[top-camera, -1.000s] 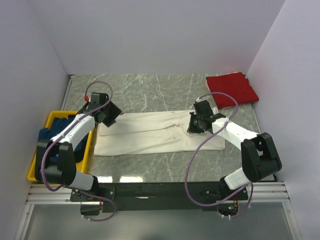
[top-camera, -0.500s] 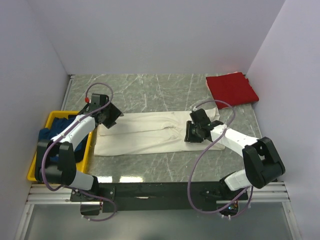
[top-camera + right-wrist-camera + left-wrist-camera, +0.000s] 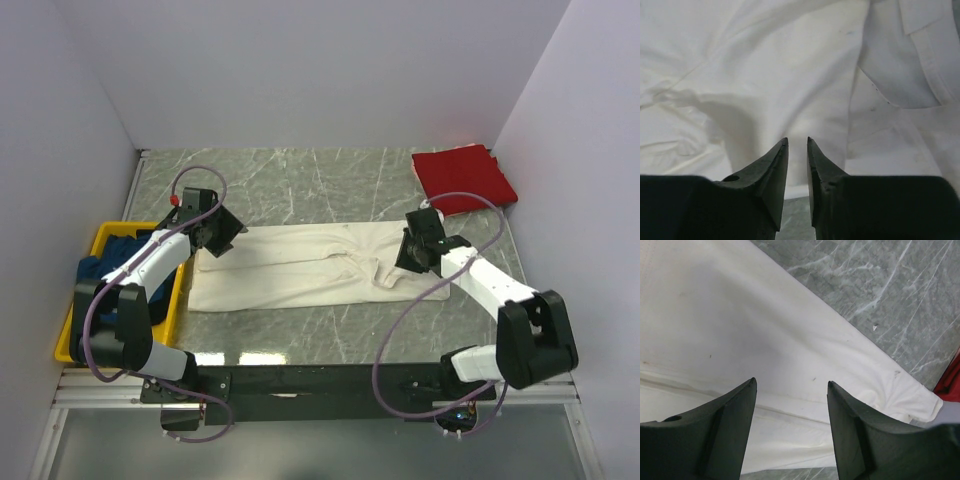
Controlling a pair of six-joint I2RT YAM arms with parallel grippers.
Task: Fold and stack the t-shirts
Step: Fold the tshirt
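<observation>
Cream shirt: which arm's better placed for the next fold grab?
Left, probably. The left gripper hangs wide open over the flat left end of the cream shirt, ready to close. The right gripper has jaws nearly together over rumpled cloth, holding nothing; it must open first.

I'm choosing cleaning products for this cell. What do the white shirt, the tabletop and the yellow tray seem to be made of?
White shirt: soft matte cloth, likely cotton knit; it creases and lies in folds. Tabletop: smooth grey marble-look surface with white veins; real stone or printed laminate, I cannot tell. Yellow tray: probably plastic; even bright colour, rigid straight rim.
</observation>
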